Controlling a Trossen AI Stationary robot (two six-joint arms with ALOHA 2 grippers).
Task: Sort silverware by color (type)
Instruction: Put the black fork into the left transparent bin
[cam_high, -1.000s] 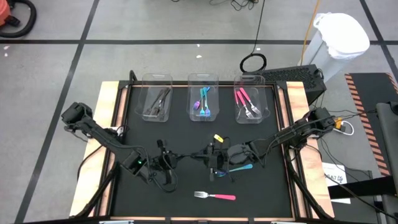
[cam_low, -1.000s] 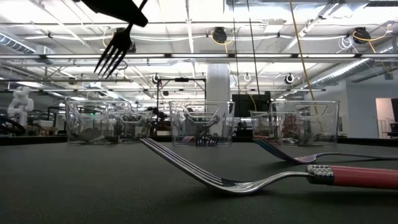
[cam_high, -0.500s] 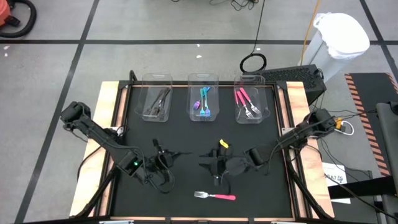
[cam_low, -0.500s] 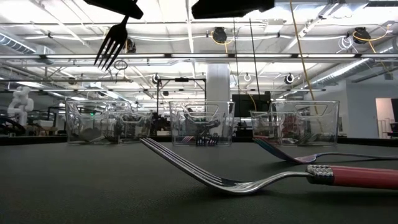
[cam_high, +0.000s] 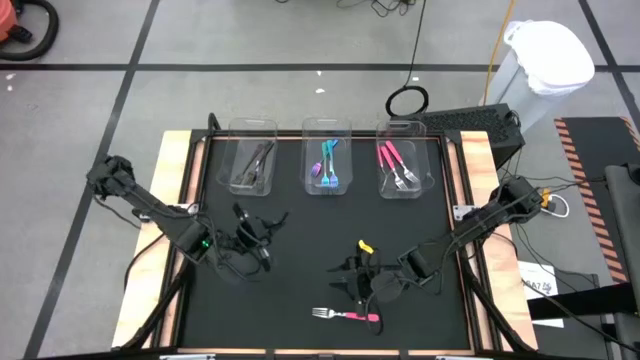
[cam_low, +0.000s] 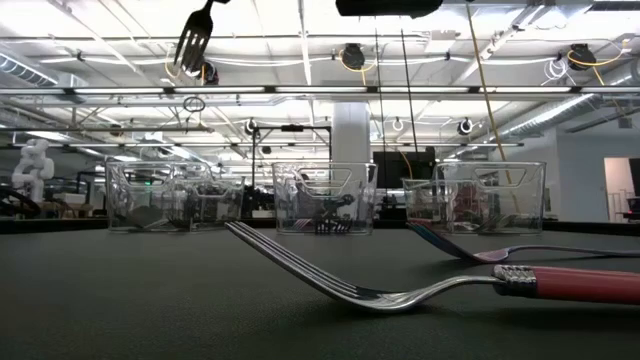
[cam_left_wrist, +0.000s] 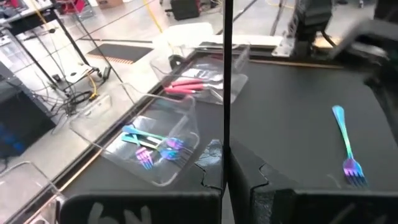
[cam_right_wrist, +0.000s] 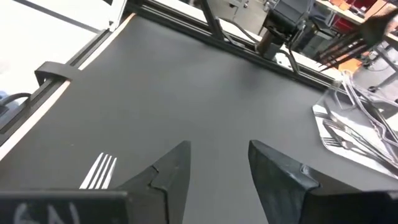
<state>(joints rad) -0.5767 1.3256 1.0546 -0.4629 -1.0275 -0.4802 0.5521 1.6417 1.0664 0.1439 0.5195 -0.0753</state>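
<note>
Three clear bins (cam_high: 327, 165) stand in a row at the far edge of the black worktop (cam_high: 300, 270): the left one holds dark forks (cam_high: 252, 166), the middle one blue forks (cam_high: 328, 166), the right one pink-handled forks (cam_high: 397, 168). On the left side of the worktop, in front of the left bin, the left gripper (cam_high: 262, 226) is raised, its fingers pressed together on the thin handle of a dark fork (cam_low: 194, 40), whose tines hang high in the low view. Near the front edge, a pink-handled fork (cam_high: 346, 315) lies flat on the worktop. The right gripper (cam_high: 352, 283) hovers just above it, fingers (cam_right_wrist: 281, 177) spread and holding nothing. One blue fork (cam_left_wrist: 346, 145) lies loose on the worktop, beside the right arm, visible in the left wrist view.
</note>
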